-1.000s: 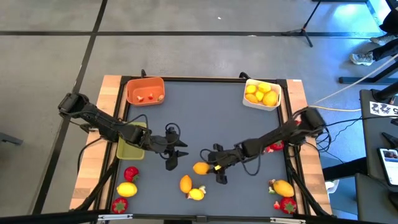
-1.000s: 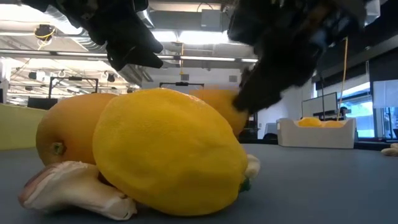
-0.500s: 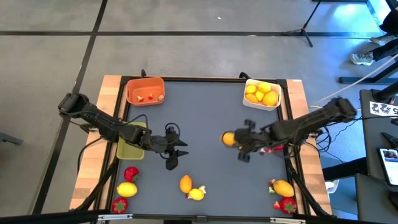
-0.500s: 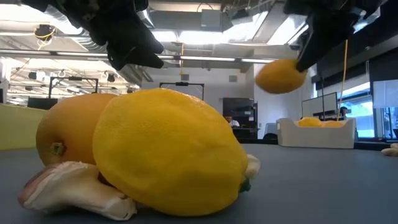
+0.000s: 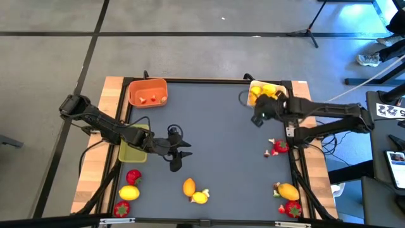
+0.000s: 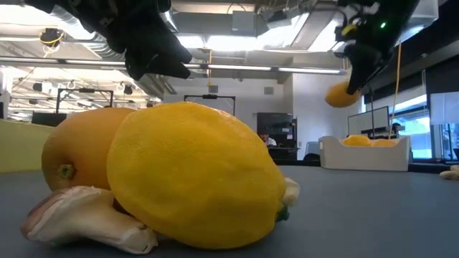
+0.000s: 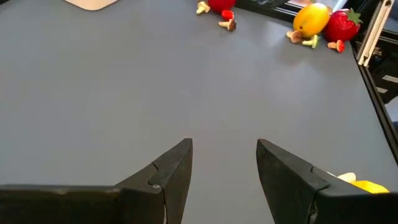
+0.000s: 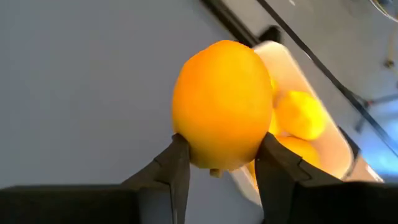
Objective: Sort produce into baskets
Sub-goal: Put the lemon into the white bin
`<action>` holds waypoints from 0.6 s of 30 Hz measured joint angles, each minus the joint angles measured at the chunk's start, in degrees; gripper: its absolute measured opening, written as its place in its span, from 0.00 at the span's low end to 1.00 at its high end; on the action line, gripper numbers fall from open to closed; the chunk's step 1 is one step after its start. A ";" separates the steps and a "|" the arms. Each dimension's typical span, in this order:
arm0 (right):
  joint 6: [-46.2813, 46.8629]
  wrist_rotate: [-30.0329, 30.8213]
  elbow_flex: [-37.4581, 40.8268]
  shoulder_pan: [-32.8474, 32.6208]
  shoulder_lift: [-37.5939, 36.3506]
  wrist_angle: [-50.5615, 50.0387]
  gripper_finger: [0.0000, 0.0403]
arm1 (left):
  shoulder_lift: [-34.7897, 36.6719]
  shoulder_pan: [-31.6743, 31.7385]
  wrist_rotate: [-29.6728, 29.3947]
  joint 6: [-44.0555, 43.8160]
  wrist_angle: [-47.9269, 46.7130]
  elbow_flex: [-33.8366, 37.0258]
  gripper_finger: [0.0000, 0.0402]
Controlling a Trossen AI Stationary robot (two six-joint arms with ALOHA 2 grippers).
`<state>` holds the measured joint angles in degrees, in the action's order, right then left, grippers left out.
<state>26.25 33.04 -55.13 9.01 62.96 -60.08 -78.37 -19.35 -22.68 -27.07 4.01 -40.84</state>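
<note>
Table scene, left to right. Left gripper (image 5: 175, 154) is hovering left of centre over the grey mat (image 5: 215, 120), fingers apart and holding nothing, beside the yellow-green basket (image 5: 131, 152). Orange basket (image 5: 148, 92) is sitting far left. Right gripper (image 5: 257, 117) is gripping an orange citrus fruit (image 8: 224, 102) in the air at the white basket (image 5: 255, 104) of yellow fruits, far right.

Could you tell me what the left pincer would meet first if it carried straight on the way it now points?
The way looks free: the left pincer faces bare grey table. Far ahead, slightly aside, lie a red strawberry and small pale bits; depth is unclear.
</note>
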 joint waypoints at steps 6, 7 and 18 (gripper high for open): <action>-8.39 -2.21 5.06 13.57 0.58 9.13 0.34 | 0.00 0.70 -0.13 0.05 -0.14 0.00 0.43; -9.54 -3.17 6.24 15.50 0.69 11.50 0.34 | 0.00 0.83 -0.15 0.06 -0.17 0.00 0.43; -17.90 -11.32 17.46 30.79 0.68 37.94 0.38 | 0.00 2.60 -0.15 -0.02 -0.22 0.00 0.43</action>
<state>8.35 21.72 -37.67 39.80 63.64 -22.14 -78.37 -16.75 -22.83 -27.09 3.79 -40.84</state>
